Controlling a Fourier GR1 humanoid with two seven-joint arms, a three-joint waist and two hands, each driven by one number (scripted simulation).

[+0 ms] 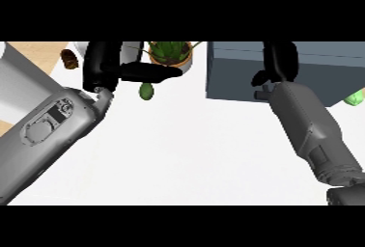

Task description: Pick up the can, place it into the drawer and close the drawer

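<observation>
Reaching toward twelve o'clock, two hands show: the left hand [107, 62] with fingers straight, holding nothing; the right hand [279, 60] over one grey drawer [235, 67], grip unclear.

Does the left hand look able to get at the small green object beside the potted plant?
Probably yes: the left hand hangs right beside the small green object on the white counter, and nothing stands between them.

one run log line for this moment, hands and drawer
left hand: raised by potted plant, holds nothing | right hand: over blue-grey drawer box | can: not visible
</observation>
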